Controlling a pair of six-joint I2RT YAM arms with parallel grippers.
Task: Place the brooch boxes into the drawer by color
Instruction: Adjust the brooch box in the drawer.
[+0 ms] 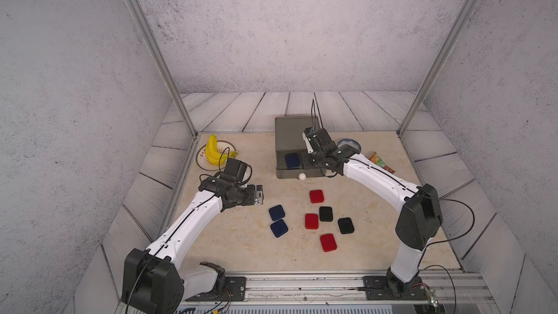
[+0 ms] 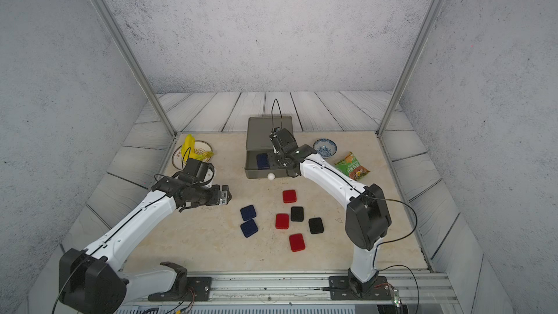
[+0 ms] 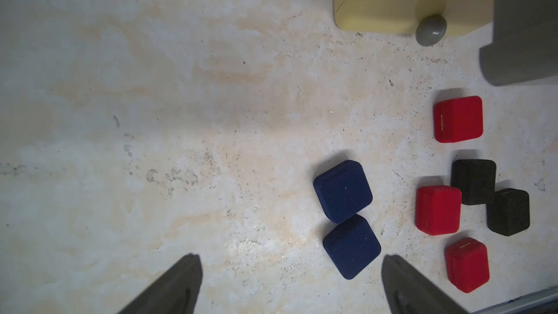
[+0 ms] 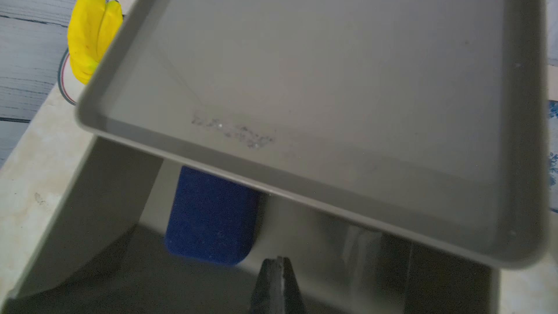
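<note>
The drawer (image 1: 294,132) stands at the back centre, its grey top tier (image 1: 290,173) pulled out. One navy brooch box (image 1: 292,160) (image 4: 211,218) lies inside it. My right gripper (image 1: 309,163) (image 4: 279,262) hangs over that open tier, shut and holding nothing. On the table lie two navy boxes (image 1: 277,212) (image 1: 279,228), three red ones (image 1: 316,196) (image 1: 311,221) (image 1: 328,242) and two black ones (image 1: 326,213) (image 1: 345,225). My left gripper (image 1: 259,196) (image 3: 291,259) is open and empty, just left of the navy pair (image 3: 351,246).
Bananas (image 1: 214,152) sit on a plate (image 1: 203,163) at the back left. A blue-patterned bowl (image 1: 351,144) and a snack packet (image 1: 381,162) lie right of the drawer. The yellow tier (image 3: 362,10) with its grey knob (image 3: 431,30) shows in the left wrist view.
</note>
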